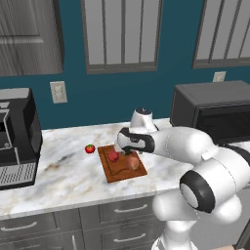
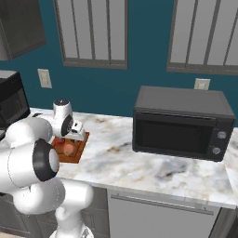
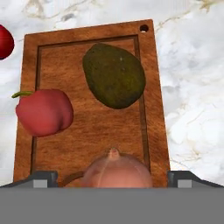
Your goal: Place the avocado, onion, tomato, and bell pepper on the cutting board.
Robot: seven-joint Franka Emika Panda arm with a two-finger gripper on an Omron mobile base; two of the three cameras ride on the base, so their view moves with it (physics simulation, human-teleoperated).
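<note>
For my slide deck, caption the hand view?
Open gripper above onion, avocado and bell pepper on cutting board; tomato off it.

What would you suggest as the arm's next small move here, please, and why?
Probably lift the open gripper off the onion and go toward the tomato. The avocado, bell pepper and onion already lie on the cutting board; the tomato sits on the counter beside it.

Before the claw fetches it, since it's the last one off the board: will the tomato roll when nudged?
Probably. The tomato is round and sits loose on the smooth marble counter, left of the cutting board, so a sideways nudge would likely roll it. Its glossy skin may slip; a centred pinch seems safest.
</note>
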